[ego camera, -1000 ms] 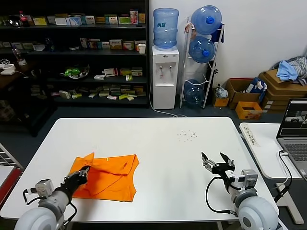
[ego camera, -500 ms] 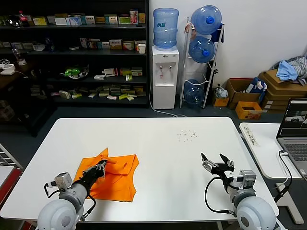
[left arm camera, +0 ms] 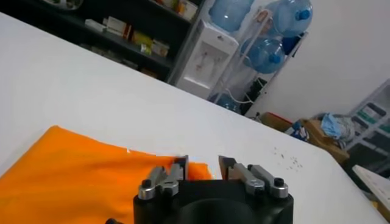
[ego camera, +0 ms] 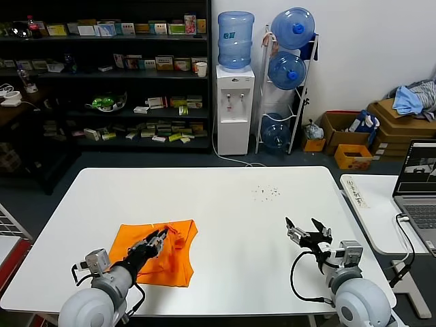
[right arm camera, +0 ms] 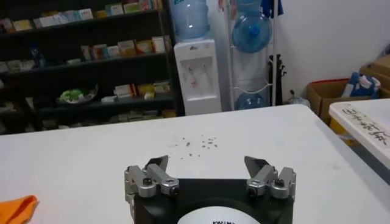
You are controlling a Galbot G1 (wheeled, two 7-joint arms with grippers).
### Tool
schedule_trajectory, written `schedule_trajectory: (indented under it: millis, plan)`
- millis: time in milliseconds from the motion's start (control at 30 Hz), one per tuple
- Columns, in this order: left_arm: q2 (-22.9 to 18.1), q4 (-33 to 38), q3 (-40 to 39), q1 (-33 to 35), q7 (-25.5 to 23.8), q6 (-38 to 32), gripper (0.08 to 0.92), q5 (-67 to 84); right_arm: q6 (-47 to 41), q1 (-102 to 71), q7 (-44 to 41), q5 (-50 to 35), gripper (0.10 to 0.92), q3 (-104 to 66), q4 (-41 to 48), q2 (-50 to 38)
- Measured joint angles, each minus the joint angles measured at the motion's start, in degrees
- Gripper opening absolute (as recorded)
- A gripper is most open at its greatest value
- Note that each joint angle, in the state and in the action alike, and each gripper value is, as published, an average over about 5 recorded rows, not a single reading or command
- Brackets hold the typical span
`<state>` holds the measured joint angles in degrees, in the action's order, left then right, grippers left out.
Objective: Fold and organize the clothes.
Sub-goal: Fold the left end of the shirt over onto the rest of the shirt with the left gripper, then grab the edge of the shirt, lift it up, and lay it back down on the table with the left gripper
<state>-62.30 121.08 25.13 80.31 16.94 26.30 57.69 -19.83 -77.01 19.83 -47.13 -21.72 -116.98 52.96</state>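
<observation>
While lying folded and partly bunched on the table [ego camera: 225, 204], toward 7 o'clock of its top in the head view, shirt [ego camera: 153, 248]: bright orange, no lettering visible, near edge close to the table's front rim. In the left wrist view, shirt [left arm camera: 67, 170] spread flat under the camera, a straight far hem running against white tabletop [left arm camera: 91, 91], one tiny white fleck at that hem.

Left gripper [ego camera: 155, 240] reaching from 7 o'clock over the cloth, tips near its far right part. From the wrist camera, left gripper [left arm camera: 203, 165] with fingers [left arm camera: 181, 165] parted by a narrow gap, nothing between them; whether the tips touch the fabric, cannot tell.

Right gripper [ego camera: 306, 230] at 5 o'clock of the tabletop, well apart from the cloth, low over bare white surface. Seen from its own camera, right gripper [right arm camera: 208, 163] spread wide, empty, tips [right arm camera: 159, 163] pointing toward a scatter of dark specks [right arm camera: 198, 143] farther across the table [right arm camera: 91, 164]. Same specks [ego camera: 266, 193] at 1 o'clock of the tabletop in the head view. A corner of the shirt [right arm camera: 15, 209] just showing at the edge of the right wrist view.

Beyond the table at 12 o'clock, water dispenser [ego camera: 234, 95]; laptop [ego camera: 417, 187] on a side table at 3 o'clock.
</observation>
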Motion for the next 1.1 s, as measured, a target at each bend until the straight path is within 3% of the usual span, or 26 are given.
schedule_trajectory:
  millis: [233,433,800,1100]
  plan:
    - [2.08,0.79,2.5,1.85,-0.91,-0.08,0.682,0.36,0.11,0.55,-0.3,-0.01,0.823,0.38,0.28,0.26]
    - [5.34,-2.17,7.34,4.87,-5.37,-3.01,0.811,-4.07,0.38,0.47,-0.78,-0.01,0.823,0.27,0.39,0.31]
    - [8.91,-12.07,11.92,8.44,-15.09,-9.57,0.823,-9.26,0.35,0.61,-0.88,0.04,0.823,0.66,0.22,0.43]
    - [10.51,-18.14,10.95,7.05,-18.99,-11.69,0.823,-11.34,0.38,0.0,-0.9,0.05,0.823,0.16,-0.08,0.42]
